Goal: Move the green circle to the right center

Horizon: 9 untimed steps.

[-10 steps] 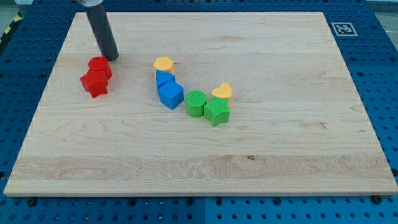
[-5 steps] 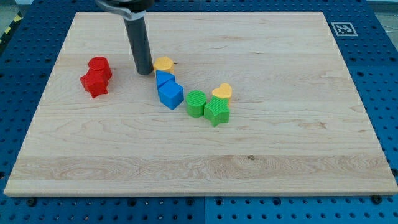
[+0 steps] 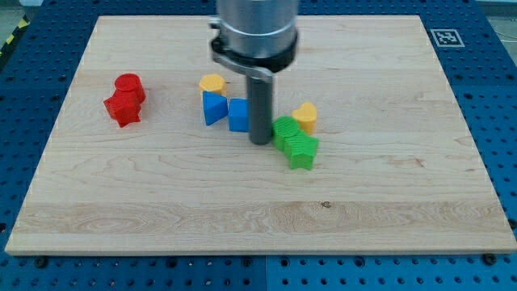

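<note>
The green circle (image 3: pixel 284 129) sits near the board's middle, touching the green star (image 3: pixel 300 150) at its lower right and a yellow heart (image 3: pixel 305 116) at its upper right. My tip (image 3: pixel 259 141) rests on the board right against the green circle's left side. A blue cube (image 3: pixel 238 115) stands just left of the rod, partly hidden by it.
A blue triangle (image 3: pixel 213 107) and a yellow hexagon (image 3: pixel 212 83) lie left of the blue cube. A red circle (image 3: pixel 128 85) and red star (image 3: pixel 122 107) sit at the view's left. The wooden board (image 3: pixel 388 178) has a marker tag (image 3: pixel 443 37) at its top right corner.
My tip swept from the view's upper left down and right to the green circle. The green circle, green star and yellow heart shifted right; the blue cube moved right and up.
</note>
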Tool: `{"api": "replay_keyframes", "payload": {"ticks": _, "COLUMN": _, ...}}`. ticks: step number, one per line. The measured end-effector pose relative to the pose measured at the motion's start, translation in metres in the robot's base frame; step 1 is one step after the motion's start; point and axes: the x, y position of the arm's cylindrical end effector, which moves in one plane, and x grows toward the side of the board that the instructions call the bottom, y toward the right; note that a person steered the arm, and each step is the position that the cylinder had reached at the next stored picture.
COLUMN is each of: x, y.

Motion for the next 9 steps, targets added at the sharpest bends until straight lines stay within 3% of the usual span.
{"api": "replay_keyframes", "payload": {"ticks": 1, "x": 0.019, "y": 0.034}}
{"api": "replay_keyframes", "payload": {"ticks": 3, "x": 0.018, "y": 0.017}}
{"api": "replay_keyframes", "payload": {"ticks": 5, "x": -0.012, "y": 0.143}}
{"api": "replay_keyframes", "payload": {"ticks": 6, "x": -0.013, "y": 0.156}}
{"api": "replay_keyframes", "payload": {"ticks": 7, "x": -0.011, "y": 0.124}}
{"api": "replay_keyframes", "payload": {"ticks": 9, "x": -0.058, "y": 0.195}}
